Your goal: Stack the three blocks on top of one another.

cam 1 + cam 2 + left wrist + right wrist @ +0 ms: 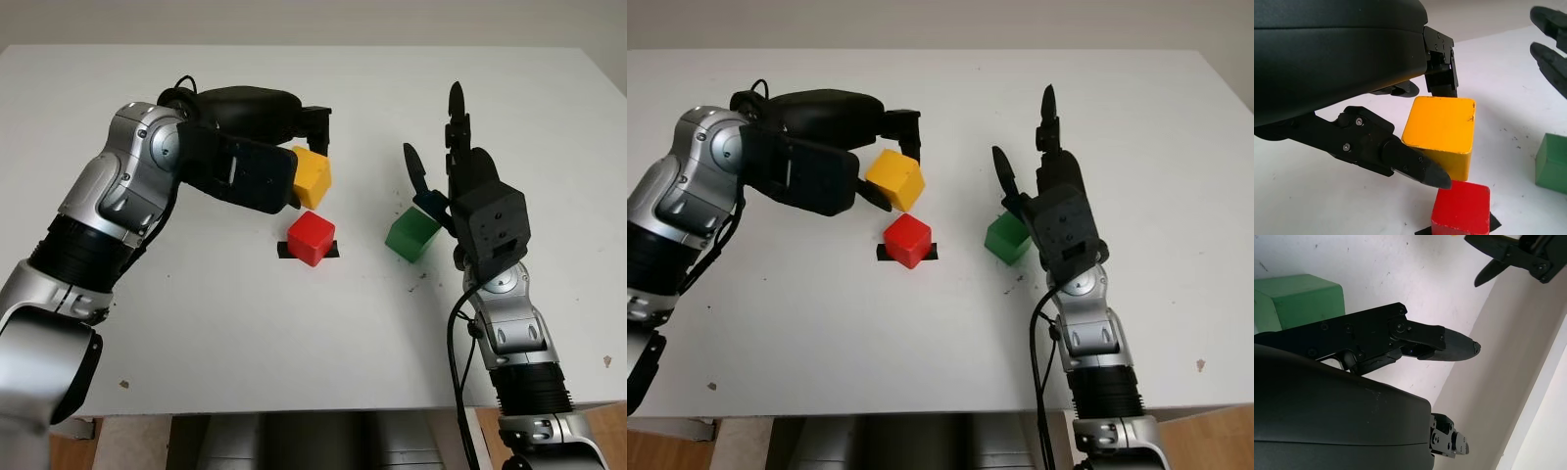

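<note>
The yellow block (312,176) hangs pinched in the left hand (284,147), just above and behind the red block (311,238) on its black mark; square their faces before lowering. The right hand (460,176), open, waits beside the green block (411,233)

Yellow block (312,175): frame centre, tilted, pinched in black fingers, off the table, just up from red. Red block (311,238): corner-on, sits on a black mark mid-table, just below centre. Green block (411,233): right of red, apart, on table, slightly rotated.
</note>
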### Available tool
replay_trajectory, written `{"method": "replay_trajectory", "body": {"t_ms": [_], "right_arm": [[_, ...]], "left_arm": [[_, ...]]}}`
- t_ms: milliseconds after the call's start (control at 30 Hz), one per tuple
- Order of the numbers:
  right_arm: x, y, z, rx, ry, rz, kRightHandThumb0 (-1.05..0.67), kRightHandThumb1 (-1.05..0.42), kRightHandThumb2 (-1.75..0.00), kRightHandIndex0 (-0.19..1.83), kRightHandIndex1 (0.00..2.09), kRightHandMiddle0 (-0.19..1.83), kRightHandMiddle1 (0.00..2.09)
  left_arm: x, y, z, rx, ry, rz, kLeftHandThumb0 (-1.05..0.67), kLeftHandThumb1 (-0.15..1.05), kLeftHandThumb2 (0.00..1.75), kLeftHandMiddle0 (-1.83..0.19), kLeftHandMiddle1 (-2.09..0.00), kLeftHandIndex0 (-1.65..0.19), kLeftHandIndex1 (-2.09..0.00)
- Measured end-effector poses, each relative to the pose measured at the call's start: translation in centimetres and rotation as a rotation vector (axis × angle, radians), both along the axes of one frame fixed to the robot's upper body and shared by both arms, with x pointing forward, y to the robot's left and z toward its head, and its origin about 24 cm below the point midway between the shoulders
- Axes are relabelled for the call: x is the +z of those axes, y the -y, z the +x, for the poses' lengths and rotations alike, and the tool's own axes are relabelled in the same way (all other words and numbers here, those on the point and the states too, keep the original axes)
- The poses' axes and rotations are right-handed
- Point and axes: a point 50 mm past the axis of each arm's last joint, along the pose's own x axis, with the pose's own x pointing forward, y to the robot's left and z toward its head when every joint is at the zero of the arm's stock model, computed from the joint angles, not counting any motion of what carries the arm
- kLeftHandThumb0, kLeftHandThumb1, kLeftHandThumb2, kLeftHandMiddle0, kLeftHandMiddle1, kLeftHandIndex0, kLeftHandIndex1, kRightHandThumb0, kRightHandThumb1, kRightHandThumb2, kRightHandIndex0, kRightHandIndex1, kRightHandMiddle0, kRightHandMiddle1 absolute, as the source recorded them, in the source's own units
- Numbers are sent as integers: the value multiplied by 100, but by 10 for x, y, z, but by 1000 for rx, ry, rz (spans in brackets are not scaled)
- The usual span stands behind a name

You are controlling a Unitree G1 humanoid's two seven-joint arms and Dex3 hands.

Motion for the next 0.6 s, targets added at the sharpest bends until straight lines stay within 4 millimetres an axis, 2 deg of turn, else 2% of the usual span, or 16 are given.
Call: {"method": "replay_trajectory", "body": {"t_ms": [233, 400, 600], "right_arm": [[0, 0, 0, 3, 19, -2, -54, -105, -55, -18, 4, -15, 6], [-4, 1, 1, -3, 7, -1, -56, -105, -55, -18, 5, -15, 6], [-6, 1, 1, -7, 17, -5, -57, -105, -56, -17, 5, -14, 6]], "left_arm": [[-4, 4, 0, -13, -77, 17, -44, 104, 7, -27, -2, -21, -166], [-4, 3, 0, 2, -154, 28, -44, 104, 6, -29, -5, -28, -157], [0, 3, 1, 11, -164, 23, -46, 102, 5, -29, -5, -33, -156]]}}
